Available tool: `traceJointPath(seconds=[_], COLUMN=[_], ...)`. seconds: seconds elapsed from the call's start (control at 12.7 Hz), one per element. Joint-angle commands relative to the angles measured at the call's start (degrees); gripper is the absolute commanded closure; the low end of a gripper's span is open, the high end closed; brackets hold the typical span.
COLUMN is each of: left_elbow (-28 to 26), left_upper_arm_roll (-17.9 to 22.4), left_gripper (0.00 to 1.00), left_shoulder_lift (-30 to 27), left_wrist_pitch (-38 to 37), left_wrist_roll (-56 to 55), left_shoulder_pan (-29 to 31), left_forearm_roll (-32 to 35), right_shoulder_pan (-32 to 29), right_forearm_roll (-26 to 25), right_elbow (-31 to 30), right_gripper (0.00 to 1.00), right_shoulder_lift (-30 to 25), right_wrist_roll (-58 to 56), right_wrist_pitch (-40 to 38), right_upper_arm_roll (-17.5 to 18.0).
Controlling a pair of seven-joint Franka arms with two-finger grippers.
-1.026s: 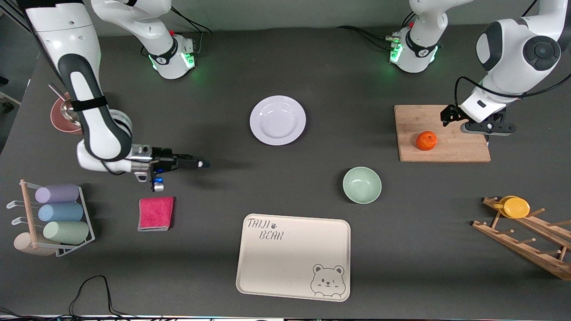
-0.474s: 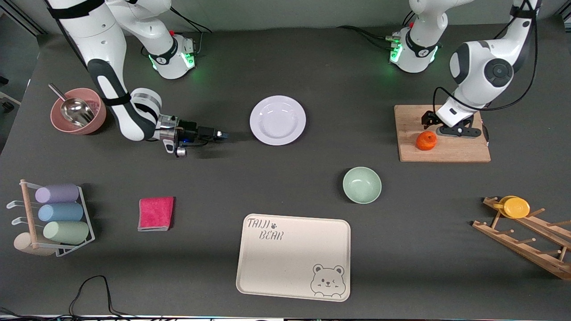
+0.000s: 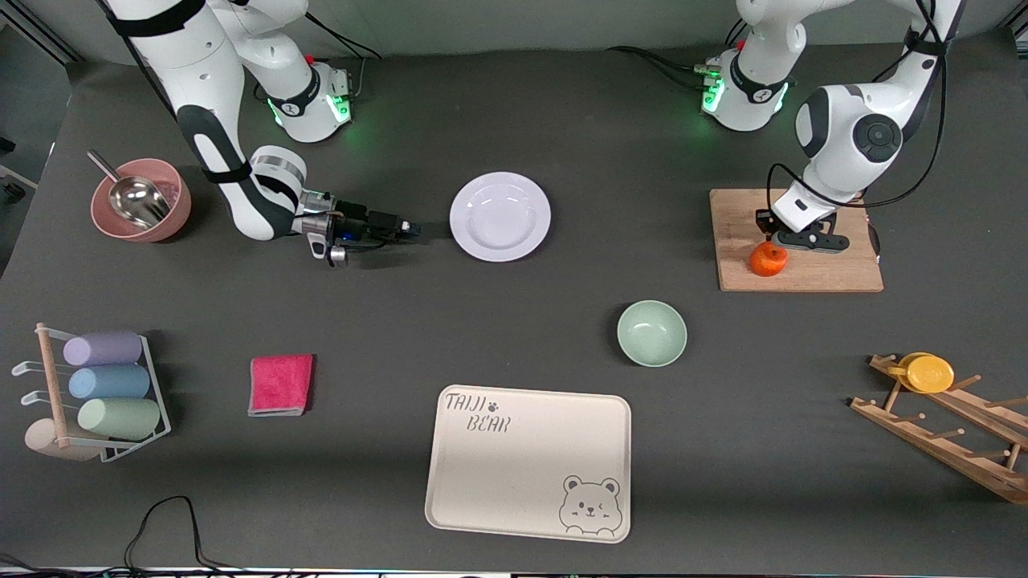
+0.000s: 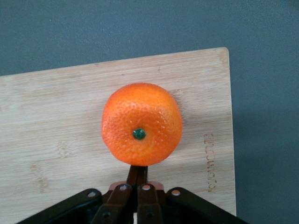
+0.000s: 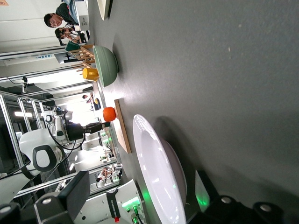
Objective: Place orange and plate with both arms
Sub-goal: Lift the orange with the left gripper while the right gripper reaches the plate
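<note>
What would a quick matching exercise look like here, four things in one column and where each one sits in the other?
1 orange
2 plate
3 steel scoop
4 yellow mug

A in the pink bowl
B on the wooden rack
C on the cutting board
D on the bare table

Pairs: 1-C, 2-D, 3-A, 4-B
</note>
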Motion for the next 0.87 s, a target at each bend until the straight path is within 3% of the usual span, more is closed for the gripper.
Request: traceJointPath(seconds=[0.0,0.24,0.32,0.39,0.47,0.63,0.79], left_elbow=[-0.97,-0.36,0.25,0.52,1.74,9.27,15.53], left_upper_arm_roll=[0.05,0.05,-0.04,-0.12,-0.12,0.05,0.05], left_gripper=[1.00,1.00,0.73,0.01,0.00,0.00,0.00], left_shoulder_lift=[-0.91,-1.69,-3.00,-4.84,-6.78,-8.72,-8.91], left_wrist_pitch=[0.33,-1.67,-3.87,-5.02,-7.82,-19.56,-21.91], left_wrist_roll=[0.36,1.05,1.06,1.15,1.76,2.47,1.59], left_shoulder_pan=[-0.74,-0.66,-0.66,-0.74,-0.66,-0.57,-0.57], left_forearm_roll=[-0.95,-0.86,-0.77,-0.69,-0.68,-0.60,-0.68], right_shoulder_pan=[1.05,1.05,0.88,0.79,0.79,0.70,0.61], right_forearm_roll=[2.10,2.27,2.36,2.36,2.36,2.36,2.45], right_elbow=[-1.25,-1.25,-1.25,-1.25,-1.25,-1.08,-0.90], right_gripper=[0.00,0.00,0.00,0.00,0.00,0.00,0.00], right_shoulder_lift=[-1.10,-0.39,-0.31,0.04,0.22,0.22,0.22], right_wrist_roll=[-2.12,-3.00,-3.27,-3.36,-3.27,-3.27,-3.09], right_wrist_pitch=[0.68,0.68,0.68,0.68,0.68,0.68,0.77], right_upper_arm_roll=[-0.29,-0.37,-0.38,-0.38,-0.38,-0.38,-0.38])
